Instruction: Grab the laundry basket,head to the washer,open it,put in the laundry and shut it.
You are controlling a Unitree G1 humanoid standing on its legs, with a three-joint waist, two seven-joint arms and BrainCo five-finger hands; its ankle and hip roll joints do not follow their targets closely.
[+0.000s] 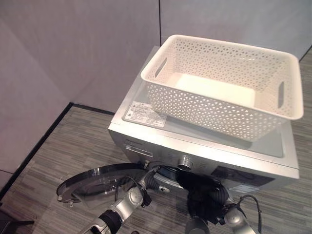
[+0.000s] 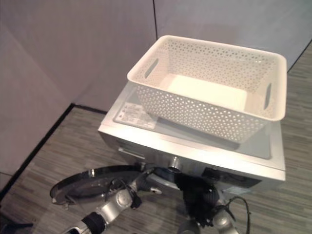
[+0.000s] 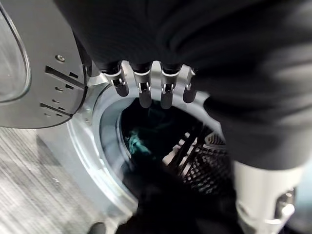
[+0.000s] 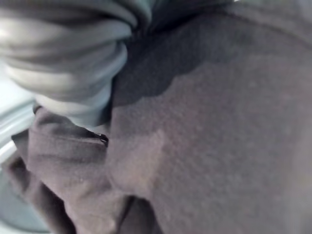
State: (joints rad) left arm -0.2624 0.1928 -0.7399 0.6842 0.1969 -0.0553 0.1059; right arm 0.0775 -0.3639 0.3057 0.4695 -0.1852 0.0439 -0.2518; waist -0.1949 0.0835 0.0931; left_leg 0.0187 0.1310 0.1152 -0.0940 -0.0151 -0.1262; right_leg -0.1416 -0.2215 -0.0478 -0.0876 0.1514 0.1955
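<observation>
A: White plastic laundry basket [image 1: 222, 85] is seen sat on top of the washer [image 1: 195, 146], toward its right side; looks empty, pale floor visible inside.

B: Washer door [image 1: 95, 185]?

A: Swung open to the left, glass dome seen low at the near left. Drum opening [image 3: 161, 146] is exposed.

B: Laundry?

A: Dark garment [image 1: 204, 192] is bunched at the drum mouth, partly hanging out the front. More dark cloth w/ a teal bit is made out deeper in the drum, per left wrist view.

B: Left hand [image 3: 146, 85]?

A: Held just in front of the opening, beside the door hinge; fingers straight, nothing gripped.

B: Right hand?

A: Buried in grey-brown fabric [image 4: 204, 146] at the opening; fingers covered, so grip can't be told.
</observation>
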